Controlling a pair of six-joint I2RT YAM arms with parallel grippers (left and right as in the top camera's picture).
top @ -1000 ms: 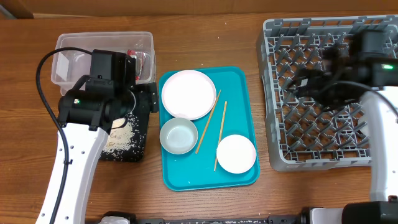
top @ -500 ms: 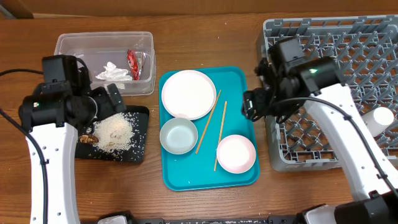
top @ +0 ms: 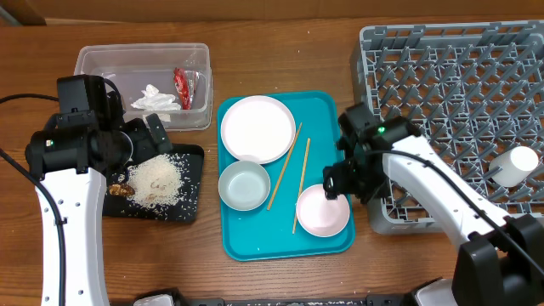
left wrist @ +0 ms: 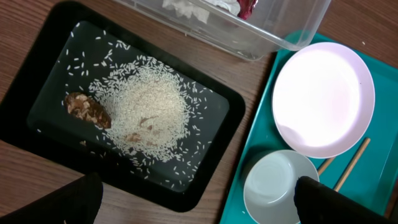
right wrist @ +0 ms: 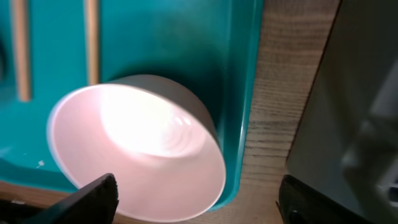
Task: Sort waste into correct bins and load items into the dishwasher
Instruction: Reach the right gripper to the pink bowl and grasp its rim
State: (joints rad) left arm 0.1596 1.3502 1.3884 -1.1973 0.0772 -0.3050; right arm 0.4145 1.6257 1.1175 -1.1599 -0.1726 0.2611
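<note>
Pinkish and thin-rimmed, the bowl [right wrist: 134, 143] sits in the near right corner of the teal tray [top: 327, 115], close against the tray's right wall. This looks like your next piece for the grey rack [top: 450, 85]. Your right claw [right wrist: 204, 200] hangs just over it, spread wide and holding nothing.

For a clean pick, I would set one finger inside the rim and one outside. Choose a part of the rim away from the tray wall, where the outer finger has room to go down. Close gently, since a glazed bowl will likely slip or tip if pinched off-centre. Lift straight up before you swing right, because the rack's near wall stands just beside the tray and could catch the bowl. Keep clear of the chopsticks [top: 285, 166] lying just left of it.

Your left claw [left wrist: 199, 202] is also wide and empty, above the far edge of the black tray [left wrist: 37, 106]. That tray holds the rice [left wrist: 146, 102] and the brown scrap [left wrist: 87, 110]. The red wrapper [top: 183, 87] and tissue [top: 155, 99] lie in the clear tub [top: 200, 55]. The plate [top: 257, 127] and second bowl [top: 245, 184] wait on the teal tray, and the cup [top: 518, 163] lies in the rack.

Against half a second ago, your right arm has dropped from the rack's left edge down to the bowl. A second ago it was over the rack's middle. Your left arm, then stretched across the black tray, has held its place for the last half second.
</note>
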